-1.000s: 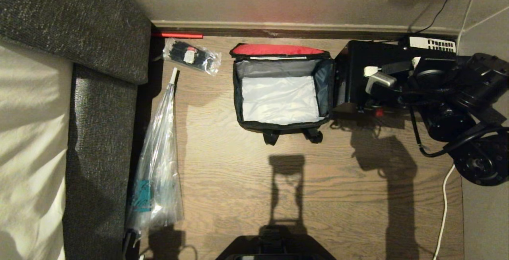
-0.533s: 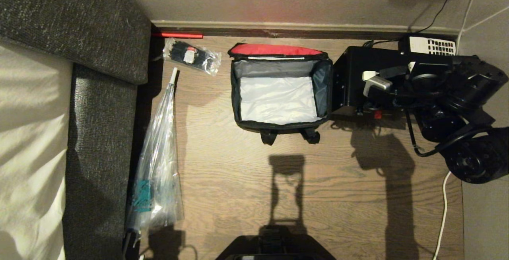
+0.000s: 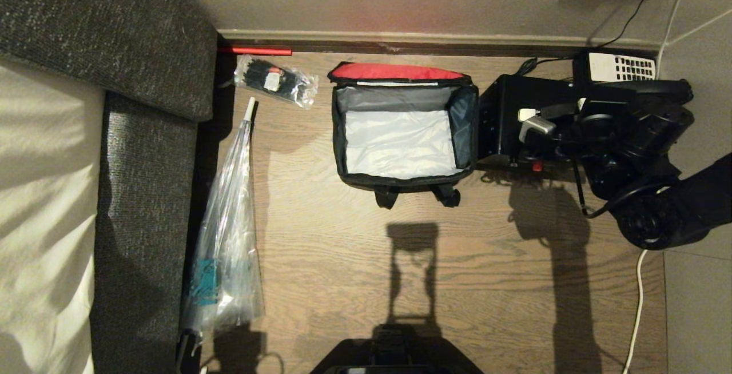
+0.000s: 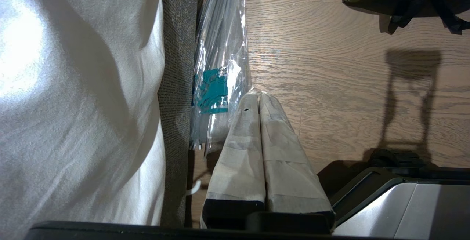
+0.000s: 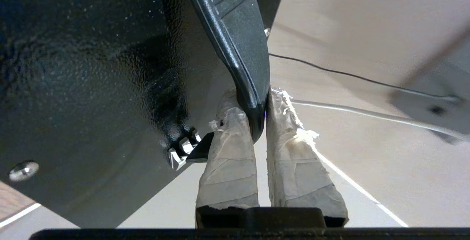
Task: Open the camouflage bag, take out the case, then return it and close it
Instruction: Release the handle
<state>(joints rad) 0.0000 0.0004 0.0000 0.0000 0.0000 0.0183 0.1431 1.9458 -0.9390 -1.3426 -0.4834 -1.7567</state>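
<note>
Right arm [image 3: 629, 139] shifted the case [image 3: 514, 116] slightly leftward | right fingers [image 5: 235, 148] clamp its handle [image 5: 238, 49] | case beside open bag [image 3: 400, 128] on floor | left fingers [image 4: 249, 141] closed, empty

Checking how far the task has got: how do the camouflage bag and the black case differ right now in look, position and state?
The camouflage bag lies open and empty on the wooden floor, its silver-grey lining and red flap showing; the case is plain black and closed. The bag is untouched, while the case hangs by its handle from the shut fingers of the right gripper, beside the bag on its right. Both are boxy and similar in footprint.
</note>
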